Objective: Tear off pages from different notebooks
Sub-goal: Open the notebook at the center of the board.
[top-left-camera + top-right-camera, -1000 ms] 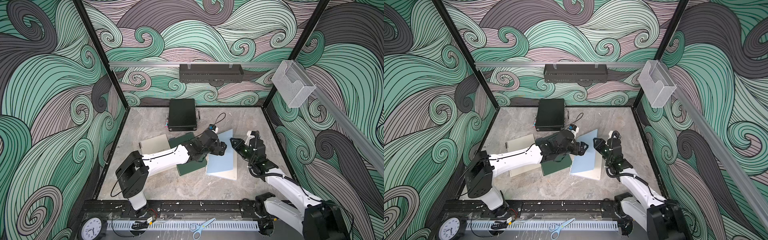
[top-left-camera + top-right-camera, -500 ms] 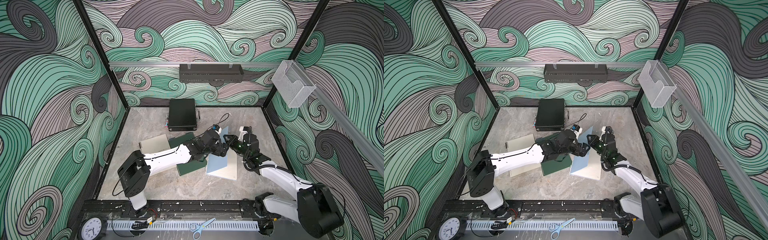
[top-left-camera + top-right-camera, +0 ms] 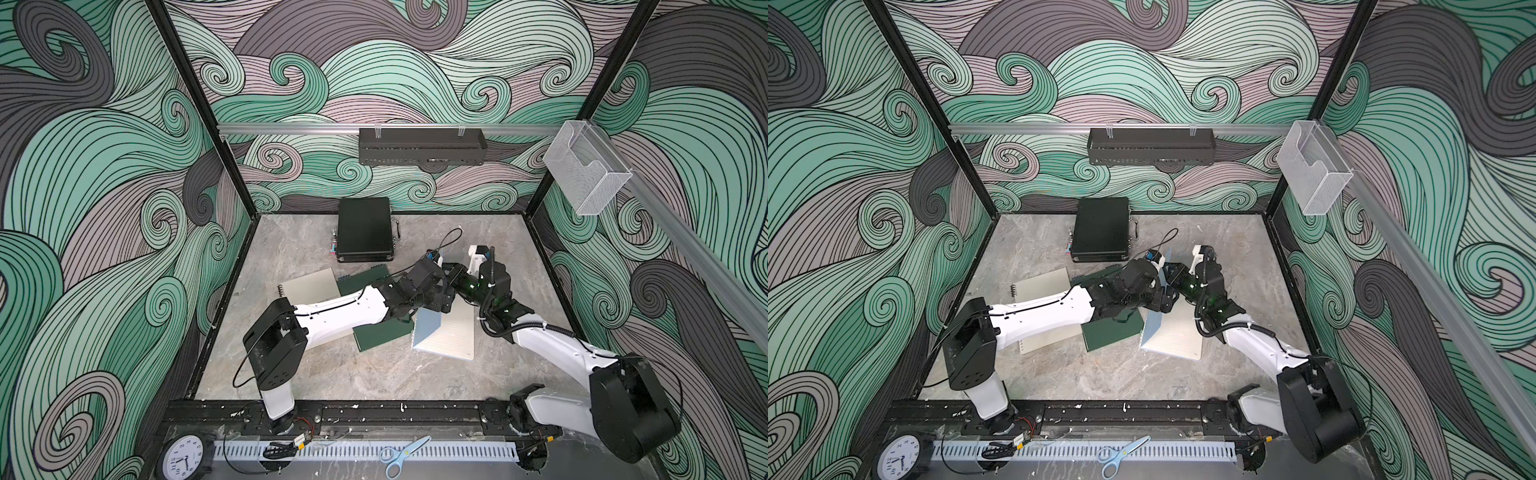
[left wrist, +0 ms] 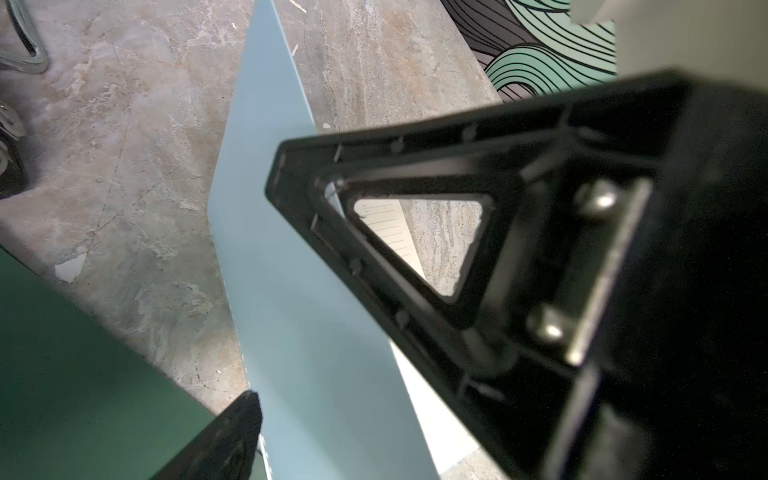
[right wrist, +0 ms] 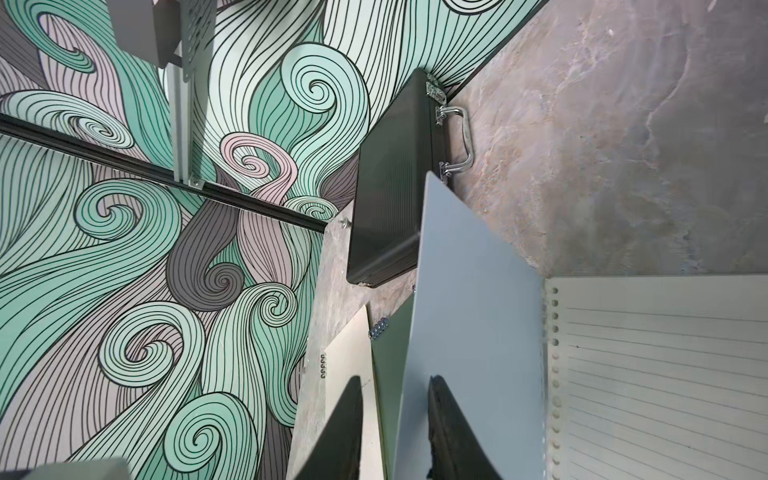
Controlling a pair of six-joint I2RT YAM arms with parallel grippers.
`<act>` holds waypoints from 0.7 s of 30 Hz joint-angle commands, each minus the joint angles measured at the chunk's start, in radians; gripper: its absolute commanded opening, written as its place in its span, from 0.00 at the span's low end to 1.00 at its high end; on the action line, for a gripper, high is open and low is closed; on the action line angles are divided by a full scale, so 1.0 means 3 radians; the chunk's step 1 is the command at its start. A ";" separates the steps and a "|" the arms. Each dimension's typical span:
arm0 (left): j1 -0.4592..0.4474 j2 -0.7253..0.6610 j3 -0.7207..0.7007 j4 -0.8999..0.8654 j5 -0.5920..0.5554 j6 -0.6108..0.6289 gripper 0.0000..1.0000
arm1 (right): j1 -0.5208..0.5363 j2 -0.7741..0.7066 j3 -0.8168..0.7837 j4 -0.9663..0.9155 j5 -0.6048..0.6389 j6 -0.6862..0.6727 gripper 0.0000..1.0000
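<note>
Light blue notebook (image 3: pixel 455 332): lies right of centre on the surface (image 3: pixel 374 386), long axis from 1 o'clock to 7 o'clock, spine along the 9 o'clock long side.
Blue cover (image 3: pixel 428 328): stands steeply up off the spine, free edge pointing upward and slightly curled.
Lined page (image 5: pixel 665 374): lies flat and face up, still bound, punched holes along the edge next to the cover, ruled lines crossing the long axis.
Dark green notebook (image 3: pixel 382 336): just beside the blue one at its 9 o'clock, long axis near 11-to-5, spiral at the 11 o'clock end, partly under the left arm (image 3: pixel 340 311).
Beige notebook (image 3: pixel 309 286): further toward 9 o'clock, spiral on its 9 o'clock side; touching or overlapping the green one, cannot tell which.
Left hand (image 4: pixel 262 286): spread wide, grasping nothing, raised cover standing in the gap between its fingers.
Right hand (image 5: pixel 395 380): fingers parted astride the cover's free edge, one close against the inner face, the other off the outer face with a gap; not clenched.
Cover, against a second ago: then already partly raised over the page, now steeper.
Right hand, against a second ago: then off the notebook's 3 o'clock edge, now in over its 12 o'clock end, close to the left hand.
Left hand, against a second ago: much the same place.
Black case (image 3: pixel 365 228): at 12 o'clock by the back wall (image 3: pixel 415 195), near the green notebook's spiral end.
Open room: bare surface at 6 o'clock as far as the front rail (image 3: pixel 395 409), and at 3 o'clock of the page up to the side wall (image 3: pixel 557 266); tight at 12 o'clock.
</note>
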 commanded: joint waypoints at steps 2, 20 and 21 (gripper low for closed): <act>0.0024 0.0054 0.0141 -0.0105 -0.0207 -0.0017 0.82 | 0.0027 -0.0001 0.0033 0.0145 -0.0044 0.0056 0.28; 0.0237 0.0054 0.0149 -0.0369 -0.0354 -0.0242 0.41 | 0.0087 -0.0085 0.0180 -0.0194 0.0176 -0.0040 0.36; 0.0242 0.0063 0.0155 -0.0379 -0.0354 -0.0242 0.38 | 0.0088 -0.0103 0.0176 -0.0244 0.0216 -0.0035 0.36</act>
